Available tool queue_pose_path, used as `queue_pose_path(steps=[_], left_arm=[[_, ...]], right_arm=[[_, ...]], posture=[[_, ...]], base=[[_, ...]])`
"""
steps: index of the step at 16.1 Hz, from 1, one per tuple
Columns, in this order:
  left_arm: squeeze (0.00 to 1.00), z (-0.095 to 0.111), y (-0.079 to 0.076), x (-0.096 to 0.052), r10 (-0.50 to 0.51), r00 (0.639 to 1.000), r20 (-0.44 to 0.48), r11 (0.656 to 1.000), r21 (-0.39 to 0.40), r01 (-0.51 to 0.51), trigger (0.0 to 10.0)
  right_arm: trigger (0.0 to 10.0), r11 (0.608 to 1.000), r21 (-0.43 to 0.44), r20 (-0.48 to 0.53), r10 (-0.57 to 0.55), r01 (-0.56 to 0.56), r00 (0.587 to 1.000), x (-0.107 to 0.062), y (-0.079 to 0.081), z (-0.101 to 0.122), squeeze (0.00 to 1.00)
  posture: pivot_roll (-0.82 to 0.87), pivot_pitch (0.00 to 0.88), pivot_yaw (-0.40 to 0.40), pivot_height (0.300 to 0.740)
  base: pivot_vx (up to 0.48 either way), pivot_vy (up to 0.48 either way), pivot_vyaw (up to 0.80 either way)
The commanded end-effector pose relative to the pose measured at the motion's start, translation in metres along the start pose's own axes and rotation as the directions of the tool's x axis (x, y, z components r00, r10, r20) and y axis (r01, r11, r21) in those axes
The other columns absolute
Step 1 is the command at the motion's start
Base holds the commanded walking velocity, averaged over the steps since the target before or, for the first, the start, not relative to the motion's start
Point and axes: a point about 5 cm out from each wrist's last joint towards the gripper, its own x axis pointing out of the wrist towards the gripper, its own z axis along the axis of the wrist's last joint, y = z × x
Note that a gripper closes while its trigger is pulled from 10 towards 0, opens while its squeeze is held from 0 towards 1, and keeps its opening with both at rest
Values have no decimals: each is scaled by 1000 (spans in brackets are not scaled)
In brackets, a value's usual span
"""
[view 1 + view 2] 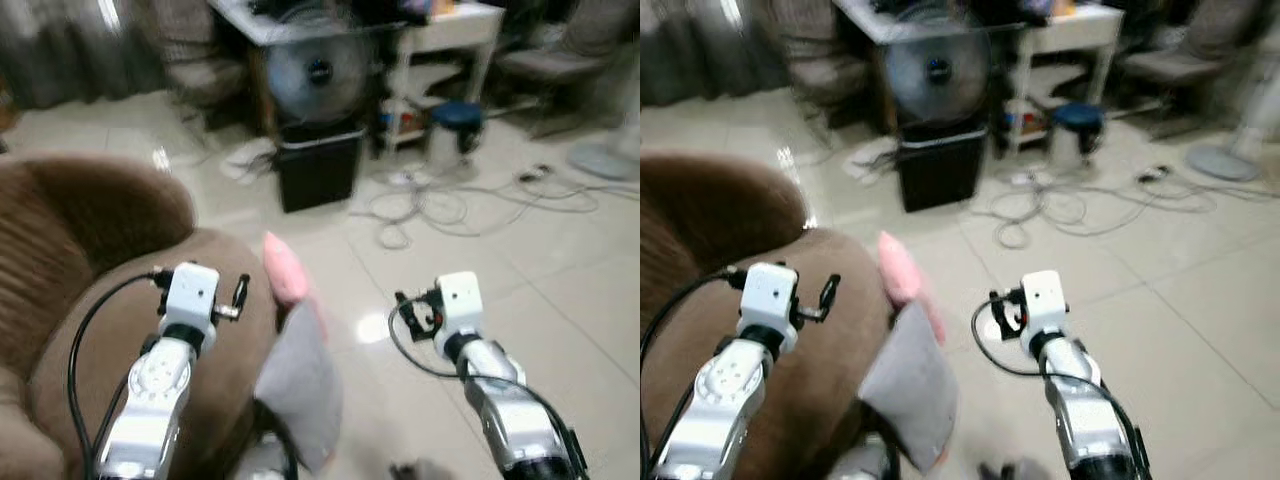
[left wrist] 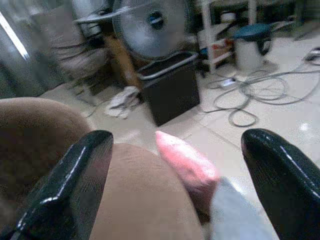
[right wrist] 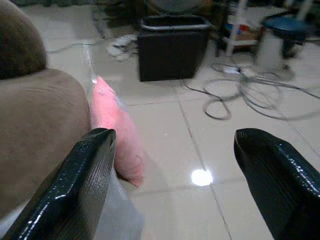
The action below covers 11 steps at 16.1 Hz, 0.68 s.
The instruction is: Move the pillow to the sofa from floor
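i have both arms raised in front of me. left gripper [image 2: 175, 185] — fingers [image 2: 75, 185] spread wide, nothing between them, touching nothing; it hangs above the brown sofa [image 1: 120, 300], over the seat of it. right gripper [image 3: 185, 185] — fingers [image 3: 280, 185] also spread wide and empty, hanging over the pale tiled floor [image 1: 500, 260] to the right of the sofa.

the pink pillow [image 1: 285, 270] stands on edge on the floor, leaning against the side of the sofa, between my two arms in the head views. the right wrist view puts it just beside the sofa's side, with its lower end on the tiles. a grey pillow [image 1: 300, 385] sits just below it, nearer to me, also against the sofa; the two look to be touching, though blur makes the seam hard to read.

further off: a black bin [image 1: 318, 165] on the floor, a fan [image 1: 318, 72] behind it, a loose tangle of cables [image 1: 440, 205] on the tiles, a white desk [image 1: 440, 30], a blue-topped stool [image 1: 456, 125].
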Motion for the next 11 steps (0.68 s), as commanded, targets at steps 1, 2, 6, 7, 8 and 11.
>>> queue_pose_path(steps=[1,2,6,7,8,11], left_arm=[[0,-9,1,-3,2,1000,-30,1000,-1,-2,10000],[0,-9,2,-2,2,1000,-31,1000,-2,-3,10000],[0,-3,-10,-4,-24,1000,11,999,-29,25,10000],[0,-2,-17,-1,-36,999,13,999,-36,36,10000],[0,1,-24,1,-47,999,24,998,-42,48,10000],[0,6,-34,8,-69,997,29,998,-11,69,10000]], right_arm=[[10000,999,-33,-3,17,-17,1000,4,1,6,0],[10000,999,-47,-10,25,-25,1000,5,1,6,0],[10000,995,-76,-40,57,-60,998,-1,-7,5,0],[10000,997,-66,-45,42,-45,998,-4,-11,5,0],[10000,998,-59,-44,32,-34,999,-6,-17,7,0],[10000,999,-48,-53,-16,14,998,-7,-22,3,0]], posture=[[41,0,7,643],[40,0,-12,643],[34,0,-60,643],[23,0,-70,643],[33,0,-78,643],[22,0,-58,643]], base=[[0,0,0],[0,0,0],[0,0,0],[0,0,0],[0,0,0],[0,0,0]])
